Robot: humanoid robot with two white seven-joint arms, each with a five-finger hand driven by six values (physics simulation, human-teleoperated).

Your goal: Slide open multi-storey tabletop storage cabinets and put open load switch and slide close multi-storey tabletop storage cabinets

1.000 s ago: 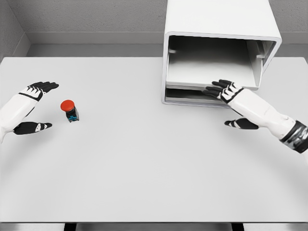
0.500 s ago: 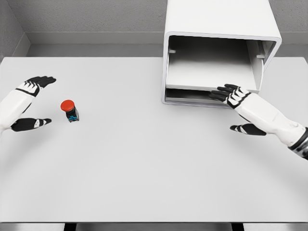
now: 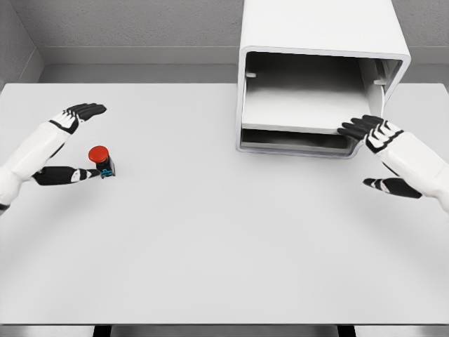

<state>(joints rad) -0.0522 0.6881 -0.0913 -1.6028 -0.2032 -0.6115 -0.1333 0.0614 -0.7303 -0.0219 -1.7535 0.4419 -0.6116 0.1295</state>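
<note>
Switch [image 3: 102, 161] between left hand [image 3: 66, 144] fingers [image 3: 85, 110] — thumb beside it.

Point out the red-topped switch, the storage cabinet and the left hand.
load switch [image 3: 99, 153], head view, on its red button cap.
storage cabinet [image 3: 319, 24], head view, on its white top panel.
left hand [image 3: 74, 144], head view, between thumb and fingers.

A red-capped load switch [image 3: 102, 161] is seen upright on the white tabletop [image 3: 210, 239], flanked by the spread fingers [image 3: 88, 109] of the left hand [image 3: 70, 144]. The white storage cabinet [image 3: 319, 70] is shown open-fronted, with the right hand [image 3: 382, 151] held open just beside its lower right corner.
</note>
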